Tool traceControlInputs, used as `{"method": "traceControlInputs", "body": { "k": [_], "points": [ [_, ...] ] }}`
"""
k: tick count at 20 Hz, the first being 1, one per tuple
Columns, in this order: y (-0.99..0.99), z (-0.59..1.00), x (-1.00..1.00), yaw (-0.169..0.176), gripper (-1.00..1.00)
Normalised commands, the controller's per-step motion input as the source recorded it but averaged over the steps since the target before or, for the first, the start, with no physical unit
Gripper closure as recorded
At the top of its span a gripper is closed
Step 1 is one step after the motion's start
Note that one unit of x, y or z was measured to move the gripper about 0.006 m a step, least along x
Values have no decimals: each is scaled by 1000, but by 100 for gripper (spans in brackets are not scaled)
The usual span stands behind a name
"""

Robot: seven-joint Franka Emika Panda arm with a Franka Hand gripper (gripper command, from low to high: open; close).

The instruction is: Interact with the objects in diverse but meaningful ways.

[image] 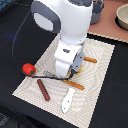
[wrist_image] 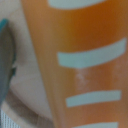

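Bread loaf (wrist_image: pixel 82 60) fills wrist view, right under pincer (image: pixel 74 71): smooth orange w/ pale stripes; pincer grip can't tell.

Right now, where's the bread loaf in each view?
Exterior view: bread loaf is mid-mat, mostly hidden under the arm; only a yellow-orange sliver shows at the pincer.
Wrist view: bread loaf fills most of the picture, orange with pale stripes, very close and blurred.
Shared landmark: the pale mat, probably the ribbed surface at the lower-left corner of the wrist view.
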Motion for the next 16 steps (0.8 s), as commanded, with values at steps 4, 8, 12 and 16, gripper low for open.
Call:
{"method": "traceControlInputs", "body": {
  "k": [4, 8, 12, 16],
  "points": [
    [-31, 0, 80, 17, 100],
    [29, 429, 154, 5, 100],
    [286, 1000, 86, 0, 100],
    [519, 1000, -13, 1, 100]
  ]
}}
